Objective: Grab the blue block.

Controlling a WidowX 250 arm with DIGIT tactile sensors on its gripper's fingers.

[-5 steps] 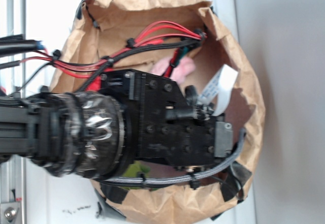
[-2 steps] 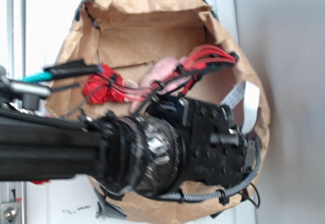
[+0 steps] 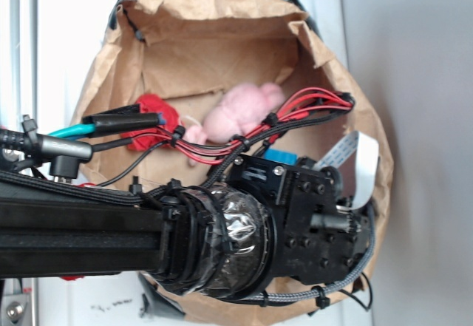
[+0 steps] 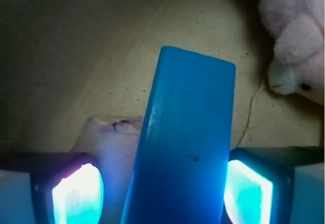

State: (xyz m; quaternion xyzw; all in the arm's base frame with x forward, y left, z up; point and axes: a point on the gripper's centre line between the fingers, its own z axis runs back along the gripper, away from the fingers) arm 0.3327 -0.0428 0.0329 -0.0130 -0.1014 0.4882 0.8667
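Right at the claw [image 4: 162, 196] now: jaws spread wide, glowing pads [image 4: 78, 196] either side, and the blue block [image 4: 185, 137] sits squarely between them. It runs lengthwise away from the wrist camera, leaning slightly right at the far end, so the jaws straddle its narrow width. The right pad looks just beside the block's edge, maybe touching; the left one stands clear with a gap. I'd judge nothing is gripped yet, and a straight squeeze should catch it.

Under the block, the brown paper floor of the bag [image 3: 222, 23], with a small tear by the left pad. Further out, upper right, the pink plush [image 4: 294, 36] lies near the block's far end but apart, not blocking. From outside, the arm hides most of the block; a red toy [image 3: 151, 115] lies well off.
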